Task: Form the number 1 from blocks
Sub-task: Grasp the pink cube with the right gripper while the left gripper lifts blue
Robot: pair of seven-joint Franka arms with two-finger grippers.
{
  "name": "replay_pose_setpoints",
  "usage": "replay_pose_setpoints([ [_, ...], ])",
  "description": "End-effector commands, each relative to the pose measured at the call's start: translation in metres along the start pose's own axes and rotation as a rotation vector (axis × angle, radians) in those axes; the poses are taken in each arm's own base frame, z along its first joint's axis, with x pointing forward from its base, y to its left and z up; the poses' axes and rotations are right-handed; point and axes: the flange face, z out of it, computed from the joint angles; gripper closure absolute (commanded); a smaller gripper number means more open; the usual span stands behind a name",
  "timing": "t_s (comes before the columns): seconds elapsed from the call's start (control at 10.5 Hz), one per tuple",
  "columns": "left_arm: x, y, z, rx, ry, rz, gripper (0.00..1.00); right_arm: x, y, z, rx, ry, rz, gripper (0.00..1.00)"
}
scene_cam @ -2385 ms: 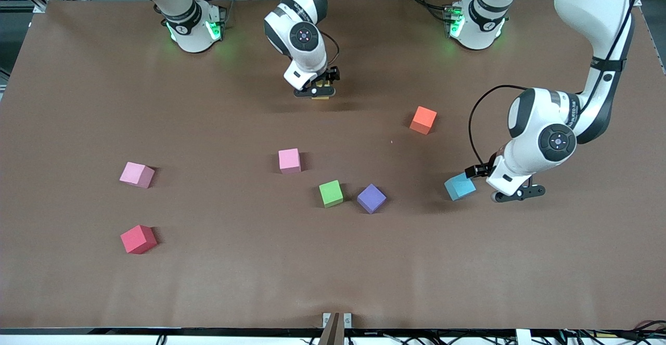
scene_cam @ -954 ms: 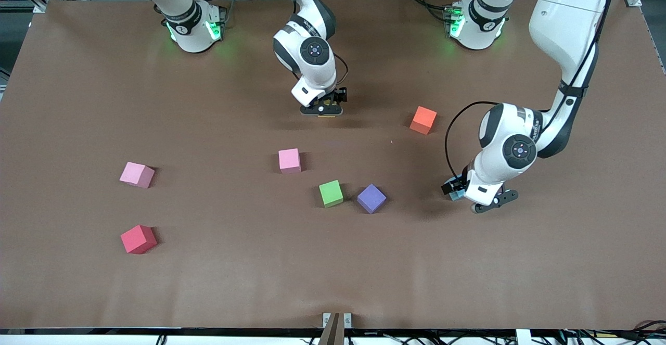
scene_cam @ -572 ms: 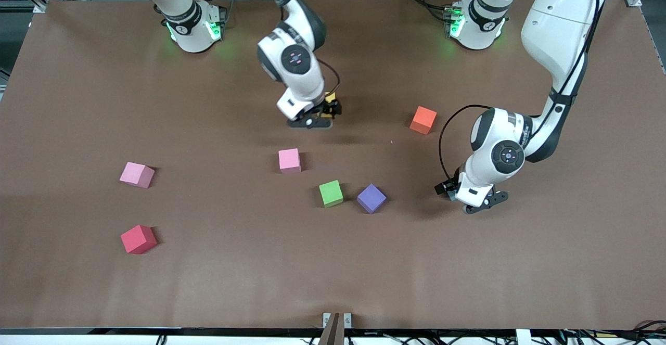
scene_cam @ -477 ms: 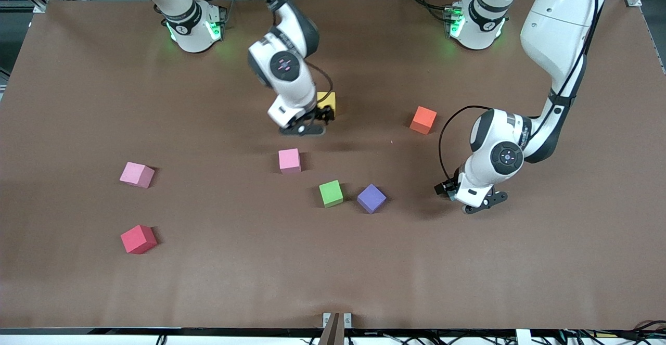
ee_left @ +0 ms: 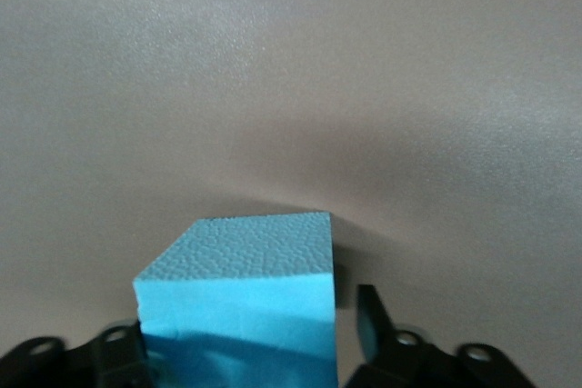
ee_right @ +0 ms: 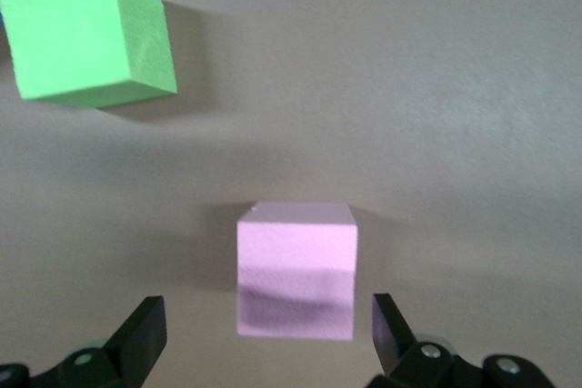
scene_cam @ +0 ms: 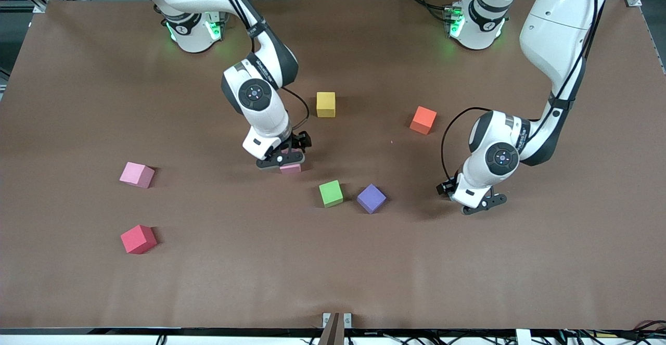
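The right gripper (scene_cam: 283,158) hangs over a pink block (ee_right: 296,269), jaws spread wide on either side of it, not touching. The block sits flat and square to the jaws, with the green block (scene_cam: 331,193) and purple block (scene_cam: 371,198) nearer the front camera. The left gripper (ee_left: 245,352) straddles the light blue block (ee_left: 241,306) on the table (scene_cam: 468,272); whether it grips cannot be told.

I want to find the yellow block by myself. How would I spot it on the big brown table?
Start at the brown table and find the right arm's end, where its gripper hovers over a pink block. Just farther from the front camera sits the yellow block, alone. It is the only yellow cube; the pink block under the gripper is its nearest neighbour.
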Motion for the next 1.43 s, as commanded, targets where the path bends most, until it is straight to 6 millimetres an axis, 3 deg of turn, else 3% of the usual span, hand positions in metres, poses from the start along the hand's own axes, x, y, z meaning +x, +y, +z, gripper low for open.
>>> replay_pose_setpoints([
  [0.0,0.002,0.001,-0.008,0.014,0.018,0.034,1.0,0.009,-0.003,0.014,-0.006,0.023,-0.03,0.0],
  [0.19,-0.016,0.01,-0.047,0.062,-0.006,0.071,1.0,0.012,0.004,0.018,-0.013,0.023,-0.041,0.0],
  [0.38,-0.059,0.036,-0.103,0.049,-0.01,0.12,1.0,0.013,0.011,0.021,-0.023,0.02,-0.056,0.0],
  [0.57,-0.139,0.067,-0.122,0.012,-0.052,0.123,1.0,0.009,0.012,0.038,-0.035,-0.003,-0.06,0.0],
  [0.86,-0.285,0.136,-0.114,0.045,-0.078,0.121,1.0,0.007,0.016,0.051,-0.042,-0.007,-0.057,0.0],
  [0.95,-0.331,0.154,-0.109,0.051,-0.088,0.101,1.0,0.009,0.023,0.051,-0.047,-0.005,-0.046,0.22],
  [1.05,-0.376,0.166,-0.105,0.048,-0.09,0.083,1.0,0.012,0.028,0.049,-0.043,-0.006,-0.018,0.6],
  [1.14,-0.423,0.175,-0.099,0.047,-0.086,0.078,1.0,0.016,0.037,0.049,-0.049,-0.004,0.0,0.75],
  [1.34,-0.505,0.19,-0.087,0.032,-0.092,0.091,1.0,0.027,0.062,0.038,-0.048,0.0,0.049,0.79],
])
